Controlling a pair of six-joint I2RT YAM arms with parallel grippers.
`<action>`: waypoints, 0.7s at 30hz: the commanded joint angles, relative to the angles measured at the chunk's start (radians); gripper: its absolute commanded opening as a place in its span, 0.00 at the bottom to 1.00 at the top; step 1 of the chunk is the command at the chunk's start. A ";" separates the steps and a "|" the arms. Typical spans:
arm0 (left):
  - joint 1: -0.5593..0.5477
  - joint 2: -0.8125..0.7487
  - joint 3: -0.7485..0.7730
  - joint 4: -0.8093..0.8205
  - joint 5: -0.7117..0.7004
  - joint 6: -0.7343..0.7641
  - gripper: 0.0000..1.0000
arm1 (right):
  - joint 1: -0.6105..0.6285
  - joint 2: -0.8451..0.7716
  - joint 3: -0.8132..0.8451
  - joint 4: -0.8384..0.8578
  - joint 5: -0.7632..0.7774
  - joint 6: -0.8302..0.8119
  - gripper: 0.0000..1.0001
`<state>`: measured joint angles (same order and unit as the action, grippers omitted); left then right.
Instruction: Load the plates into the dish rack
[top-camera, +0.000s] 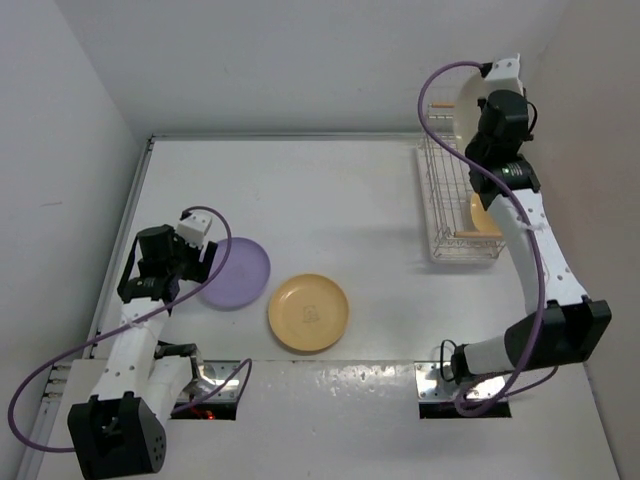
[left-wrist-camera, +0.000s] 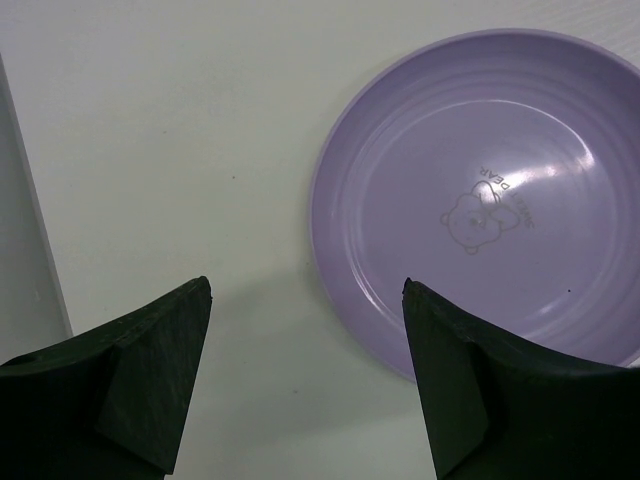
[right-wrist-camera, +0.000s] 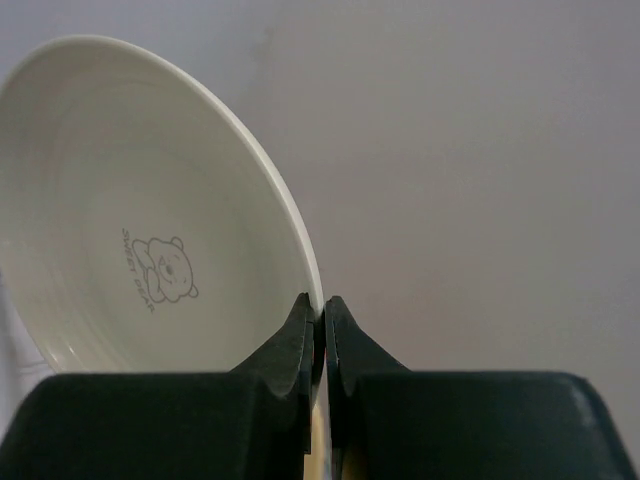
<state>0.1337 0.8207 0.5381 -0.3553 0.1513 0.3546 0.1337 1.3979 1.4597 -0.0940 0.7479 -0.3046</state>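
A lavender plate (top-camera: 238, 271) lies flat on the table at the left; it also shows in the left wrist view (left-wrist-camera: 490, 200). My left gripper (top-camera: 190, 262) is open just left of its rim, and its right fingertip (left-wrist-camera: 440, 330) is over the plate's edge. A yellow-orange plate (top-camera: 308, 312) lies flat in the middle. My right gripper (top-camera: 490, 115) is shut on the rim of the cream white plate (right-wrist-camera: 140, 220) and holds it upright above the far end of the white wire dish rack (top-camera: 450, 200). A second yellow-orange plate (top-camera: 484, 218) stands in the rack.
White walls close in the table on the left, back and right. The rack stands at the far right against the wall. Purple cables loop off both arms. Two metal base plates (top-camera: 440, 385) sit at the near edge.
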 joint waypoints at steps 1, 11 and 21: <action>0.017 -0.015 -0.015 0.065 -0.012 -0.009 0.82 | -0.049 0.049 -0.073 0.183 0.139 -0.218 0.00; 0.017 -0.025 -0.024 0.075 -0.021 -0.019 0.82 | -0.080 0.138 -0.176 0.183 0.157 -0.238 0.00; 0.017 -0.034 -0.033 0.075 -0.021 -0.019 0.83 | -0.037 0.090 -0.371 0.316 0.235 -0.310 0.00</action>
<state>0.1390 0.8021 0.5117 -0.3122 0.1322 0.3531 0.0853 1.5455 1.1007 0.1135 0.9348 -0.5751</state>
